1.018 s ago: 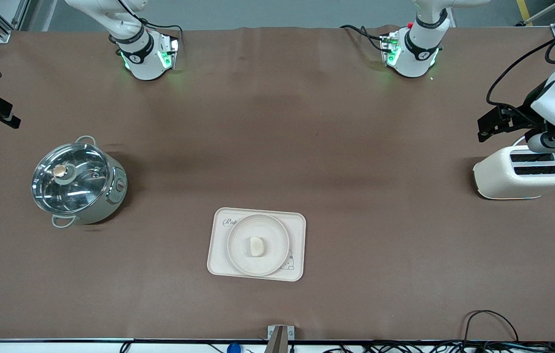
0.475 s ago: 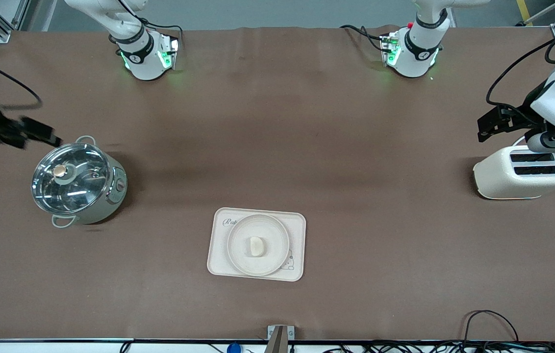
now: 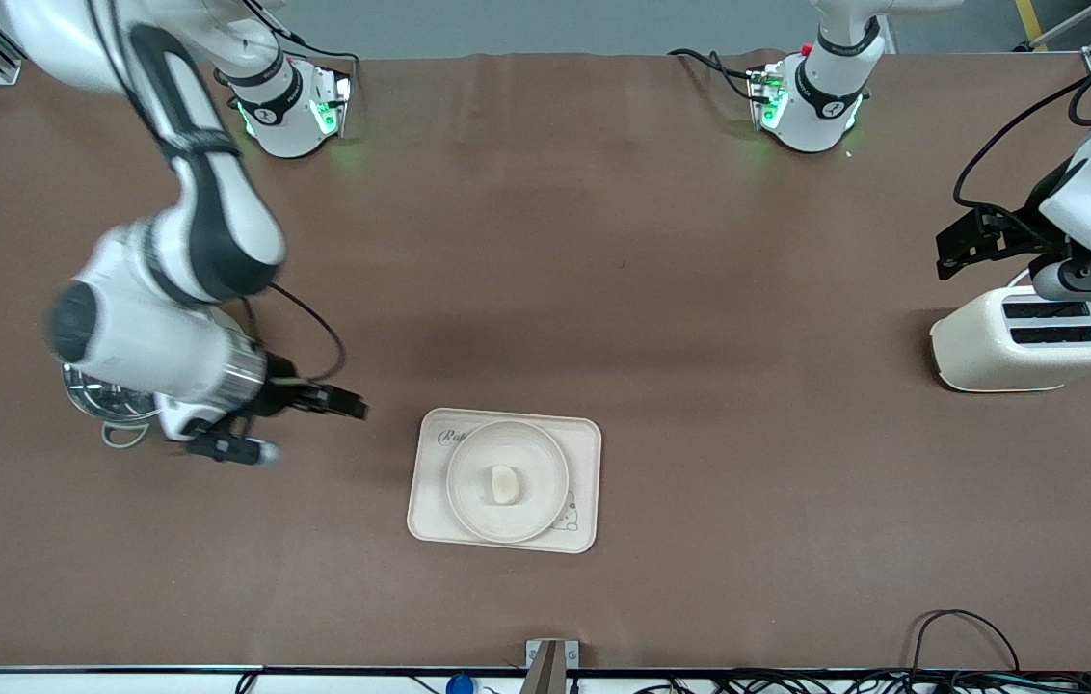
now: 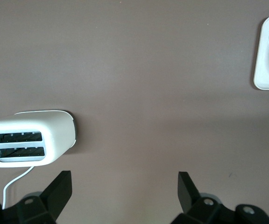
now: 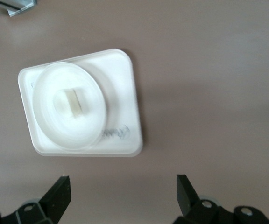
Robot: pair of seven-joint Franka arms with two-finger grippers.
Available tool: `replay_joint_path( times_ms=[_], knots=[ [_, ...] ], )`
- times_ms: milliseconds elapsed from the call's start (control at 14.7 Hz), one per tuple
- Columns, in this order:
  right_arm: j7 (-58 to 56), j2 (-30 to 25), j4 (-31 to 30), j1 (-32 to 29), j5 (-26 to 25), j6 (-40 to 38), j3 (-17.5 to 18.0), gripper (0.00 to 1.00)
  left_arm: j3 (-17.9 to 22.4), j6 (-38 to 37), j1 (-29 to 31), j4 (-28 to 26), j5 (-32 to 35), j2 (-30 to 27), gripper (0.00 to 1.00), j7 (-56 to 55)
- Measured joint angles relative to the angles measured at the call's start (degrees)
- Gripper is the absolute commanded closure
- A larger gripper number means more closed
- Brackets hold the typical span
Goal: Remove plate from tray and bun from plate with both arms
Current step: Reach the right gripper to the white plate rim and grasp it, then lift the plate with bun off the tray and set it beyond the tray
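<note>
The round cream plate [image 3: 465, 455] rests on the rectangular cream tray [image 3: 584, 439] near the front camera, mid-table. The small pale bun [image 3: 504, 484] lies in the plate's middle. My right gripper [image 3: 314, 432] is open and empty over the bare table between the pot and the tray, apart from both. In the right wrist view the plate [image 5: 45, 81], bun [image 5: 73, 101] and tray [image 5: 123, 84] lie ahead of my open right gripper [image 5: 123, 193]. My left gripper [image 3: 998, 265] is open and empty, hovering by the toaster; it also shows in the left wrist view [image 4: 125, 191].
A white toaster [image 3: 1027, 352] stands at the left arm's end of the table, also seen in the left wrist view [image 4: 29, 138]. A steel pot [image 3: 107, 407] at the right arm's end is mostly hidden under the right arm. Cables run along the front edge.
My right arm has swung in from the table's end, over the pot, toward the tray. The left arm, plate and bun have not moved.
</note>
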Motion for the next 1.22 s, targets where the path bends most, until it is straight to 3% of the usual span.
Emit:
replay_joint_path(
  times_ms=[204,339,679,814,882,1018,1222],
  knots=[
    [0.90,9.40,2.66,3.32,2.50,10.02,-0.02,0.00,0.00,0.01,0.06,0.03,0.00,0.00,0.00,0.00],
    [1.73,14.57,6.80,4.16,2.67,12.18,-0.04,0.03,0.00,0.01,0.12,0.03,0.01,0.00,0.00,0.00],
    [5.31,20.66,12.40,6.18,3.04,16.02,0.00,0.22,0.00,0.04,0.46,0.09,0.01,0.00,0.00,0.00],
    [5.65,22.11,12.56,7.26,3.32,18.03,0.07,0.37,0.00,0.03,0.46,0.03,0.01,0.00,0.00,0.00],
    [5.75,22.73,12.60,7.65,3.35,18.87,0.08,0.50,0.00,0.02,0.46,-0.16,0.01,0.00,0.00,0.00],
    [5.74,23.67,12.67,8.00,3.36,19.88,0.08,1.00,0.00,0.02,0.42,-0.61,0.01,0.09,0.00,0.00],
    [5.74,24.20,13.24,7.95,3.36,20.21,0.00,1.00,0.00,0.02,0.32,-0.86,0.01,0.22,0.00,0.00]
  ],
)
